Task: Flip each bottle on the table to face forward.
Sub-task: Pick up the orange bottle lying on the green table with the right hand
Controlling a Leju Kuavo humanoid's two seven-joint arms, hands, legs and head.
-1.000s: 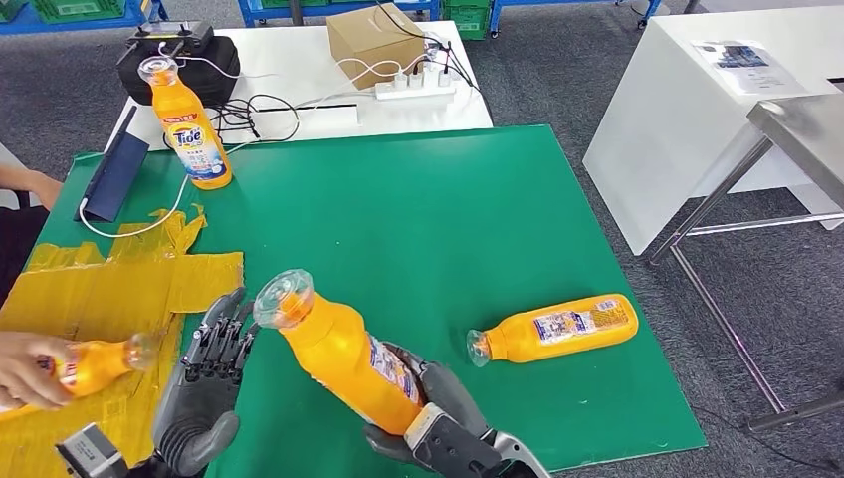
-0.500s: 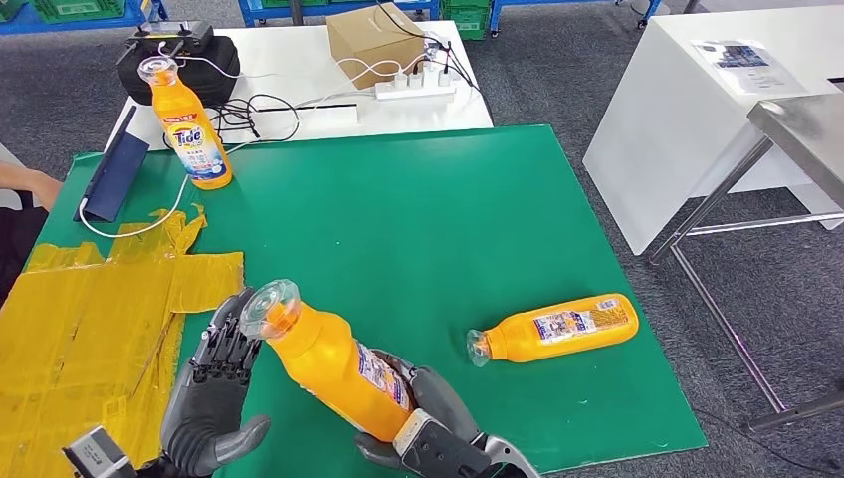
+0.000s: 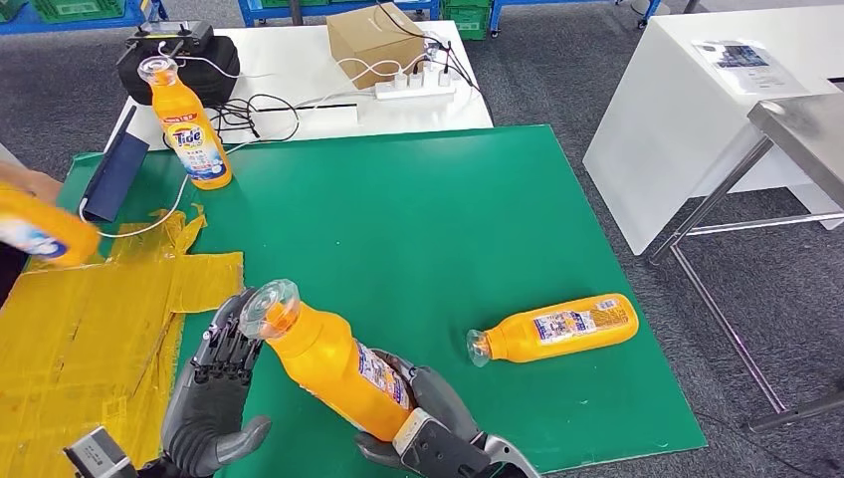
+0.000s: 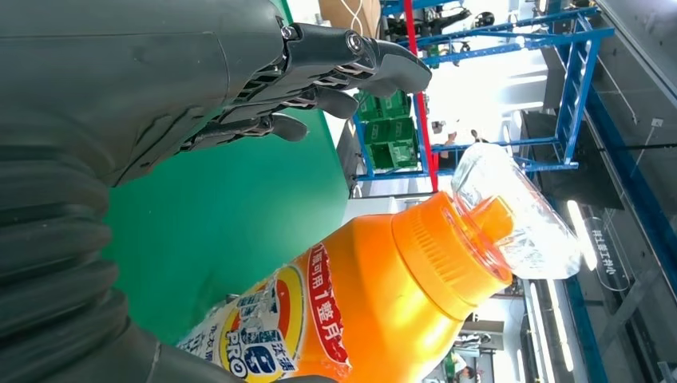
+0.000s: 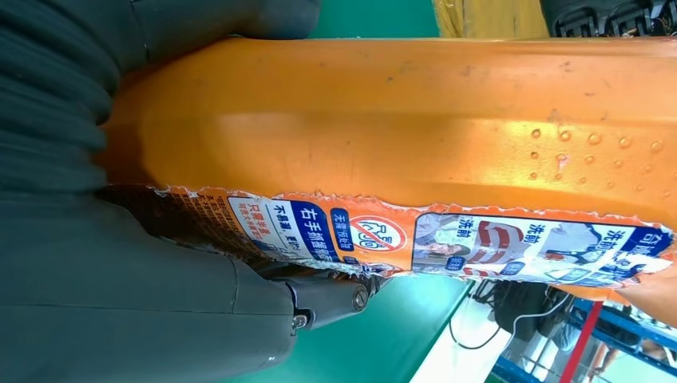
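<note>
Orange bottle (image 3: 328,358) tilted above green worktop (image 3: 418,229), base clamped in right robot hand (image 3: 438,428). Left robot hand (image 3: 214,393) spread, empty, beside neck. Advice: steady neck, rotate label forward, then set upright.

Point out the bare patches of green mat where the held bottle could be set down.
The widest bare patch of green mat lies between the upright bottle and the lying bottle. It is crowded near the robot: the right hand grips the held bottle, the left hand is beside it, yellow cardboard alongside.
</note>
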